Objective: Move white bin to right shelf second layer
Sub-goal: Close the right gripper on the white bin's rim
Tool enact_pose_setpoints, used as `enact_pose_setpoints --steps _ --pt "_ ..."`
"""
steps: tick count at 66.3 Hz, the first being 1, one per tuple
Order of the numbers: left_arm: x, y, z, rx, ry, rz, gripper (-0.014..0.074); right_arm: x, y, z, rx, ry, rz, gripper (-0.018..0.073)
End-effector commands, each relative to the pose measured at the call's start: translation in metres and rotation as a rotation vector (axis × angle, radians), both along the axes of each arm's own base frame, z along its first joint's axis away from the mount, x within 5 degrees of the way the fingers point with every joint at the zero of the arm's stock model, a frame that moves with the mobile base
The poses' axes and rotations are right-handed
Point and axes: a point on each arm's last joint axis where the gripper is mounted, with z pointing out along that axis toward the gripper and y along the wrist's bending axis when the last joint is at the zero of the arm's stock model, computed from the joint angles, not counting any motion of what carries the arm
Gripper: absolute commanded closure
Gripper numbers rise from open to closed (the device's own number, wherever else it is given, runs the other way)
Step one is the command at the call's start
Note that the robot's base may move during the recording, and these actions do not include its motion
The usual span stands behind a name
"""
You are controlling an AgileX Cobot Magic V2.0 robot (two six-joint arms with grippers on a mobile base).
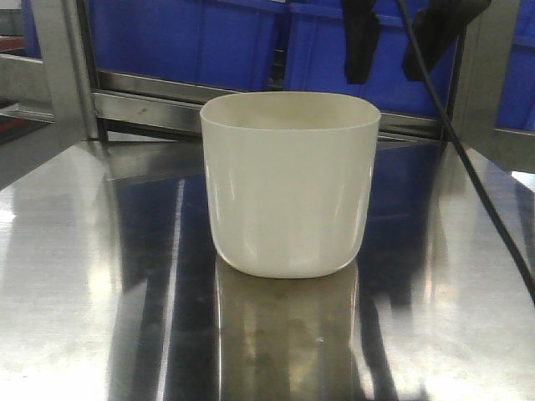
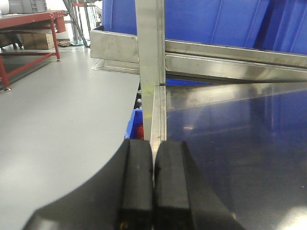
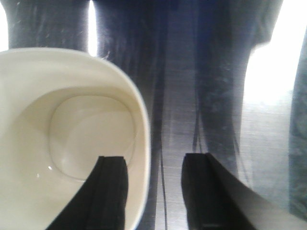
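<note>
Right hand point(image 3: 153, 160) hangs spread wide and holds nothing. Left hand point(image 2: 153, 148) has its fingers pressed together at the left edge of the shelf, well apart from the bin.

Biggest is the flat shiny steel shelf point(image 1: 84, 251), with big blue crates point(image 1: 209, 42) on the far side. The white bin point(image 1: 288, 184) stands upright in the middle of that shelf.

I think the job has hardly begun. The bin is not gripped or lifted, and the right shelf second layer shows in no view. Grabbing, lifting, carrying and setting down are all left.

Right hand is just above the bin's right wall. One finger point(image 3: 111, 191) is over the inside and the other is over bare shelf, so the wall lies between them.
</note>
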Motion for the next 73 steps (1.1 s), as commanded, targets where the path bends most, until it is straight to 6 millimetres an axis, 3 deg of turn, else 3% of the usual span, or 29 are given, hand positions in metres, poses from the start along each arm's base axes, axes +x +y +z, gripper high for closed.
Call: enact_pose_setpoints --steps 1,25,50,73 --pt "0.000 0.000 -0.004 -0.008 -0.065 -0.004 0.0512 -0.002 -0.001 0.023 0.047 -0.085 0.020 0.0178" --pt "0.000 0.000 -0.004 -0.008 -0.065 -0.004 0.0512 0.011 0.009 0.001 0.025 -0.040 0.022 0.0178" --pt "0.000 0.000 -0.004 -0.008 -0.065 -0.004 0.0512 0.024 0.005 -0.016 0.020 0.014 -0.018 0.0181" --pt "0.000 0.000 -0.004 -0.008 -0.065 -0.004 0.0512 0.028 0.009 -0.027 0.020 0.047 -0.019 0.0307"
